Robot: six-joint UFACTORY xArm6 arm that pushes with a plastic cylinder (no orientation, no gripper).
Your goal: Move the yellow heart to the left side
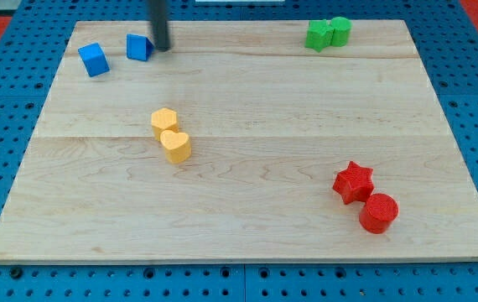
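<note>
— Surroundings listed?
— Wooden board (247,210) on blue pegboard. Upper left of the frame: blue block (93,59) and second blue block (138,47), slightly apart. Upper right: two green blocks (328,33), touching. Lower right: red star (353,182) and red cylinder (379,212), touching. Yellow block (163,122) is set against the upper-left side of the yellow heart (175,146).

— Heart's position and heading?
— Left of the frame's centre; the pair's line runs from upper left to lower right. The heart's own pointing cannot be made out.

— Rod end?
— No fingers are fitted, so nothing is held. My tip (162,48) is placed just beside the second blue block's right side, contact uncertain, well apart from the heart.
</note>
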